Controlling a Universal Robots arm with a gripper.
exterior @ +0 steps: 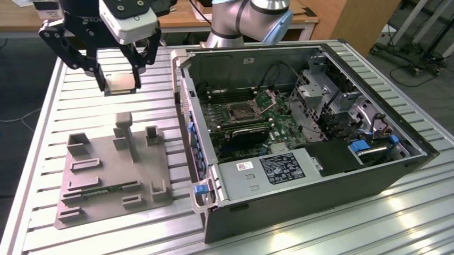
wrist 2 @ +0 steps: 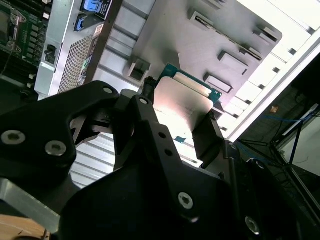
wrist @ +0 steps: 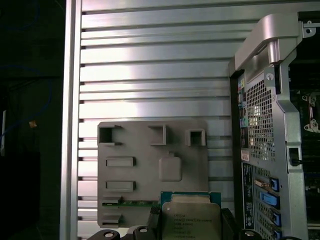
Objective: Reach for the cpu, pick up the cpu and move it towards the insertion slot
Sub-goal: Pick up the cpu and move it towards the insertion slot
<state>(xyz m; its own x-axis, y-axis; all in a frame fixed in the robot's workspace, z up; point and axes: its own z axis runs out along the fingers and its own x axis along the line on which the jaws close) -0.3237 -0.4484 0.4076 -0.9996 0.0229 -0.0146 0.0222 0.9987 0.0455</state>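
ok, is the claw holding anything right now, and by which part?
Yes. The claw holds the cpu, pinched between its fingers by two opposite edges, with the metal top plate left uncovered.

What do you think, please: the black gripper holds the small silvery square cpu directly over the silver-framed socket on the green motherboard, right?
Not quite: in the exterior view the black gripper does hold the small silvery square cpu, but over the ribbed metal table to the exterior view's left of the computer case, not over the silver-framed socket on the green motherboard.
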